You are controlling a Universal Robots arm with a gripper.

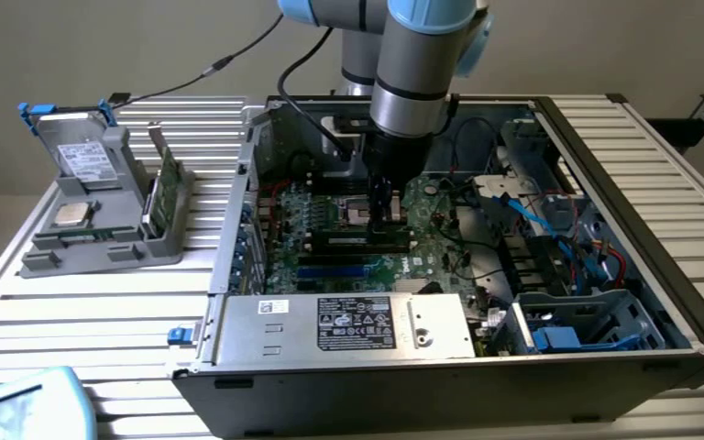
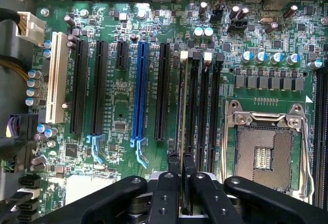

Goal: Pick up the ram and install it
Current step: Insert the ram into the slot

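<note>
Pinches the ram (image 2: 181, 121), a thin, flat dark-green stick seen edge-on, between the narrow jaws of the matte black gripper (image 2: 181, 183). Holds it lengthwise along the long black plastic memory slots (image 2: 205, 111), beside the square metal CPU socket (image 2: 264, 147).

Note for you: in the exterior view the arm (image 1: 416, 82) is cut off by the top edge. Its gripper (image 1: 389, 218) sits low inside the case (image 1: 645, 229), and the fingertips there are too small to make out. In the wrist view the ram (image 2: 182, 106) shows edge-on only, so chips and label cannot be read. One end is hidden between the fingers (image 2: 173, 170). The power supply label (image 1: 355, 323) has illegible print. The pale blue object (image 1: 16, 403) is cropped at the corner, so you can't identify it.
</note>
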